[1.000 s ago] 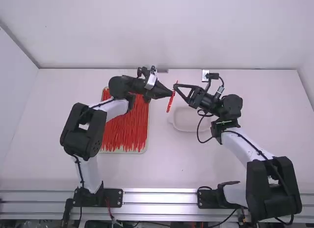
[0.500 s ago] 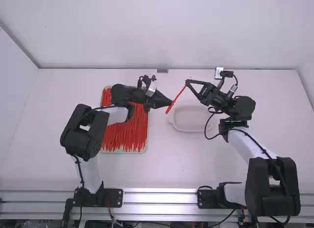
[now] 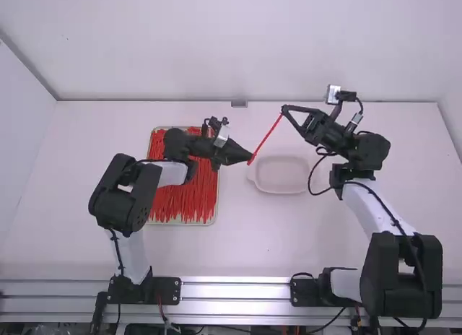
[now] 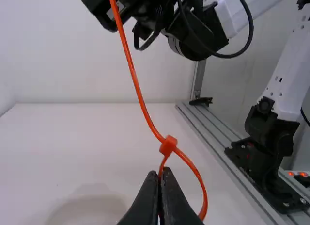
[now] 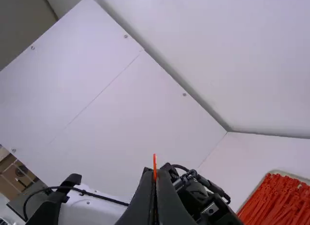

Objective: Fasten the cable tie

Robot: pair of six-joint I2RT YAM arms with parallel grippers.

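Cable tie (image 3: 265,137), high view: red, in the air above the surface (image 3: 325,227), stretched between left gripper (image 3: 247,159) and right gripper (image 3: 285,112), just beside the white bowl (image 3: 281,177)
Left wrist view: left gripper clamped on the loop just under the tie's head; strap rises to the right gripper
Right wrist view: right gripper pinching the strap's tip; pile of red ties (image 5: 286,198) lies beyond
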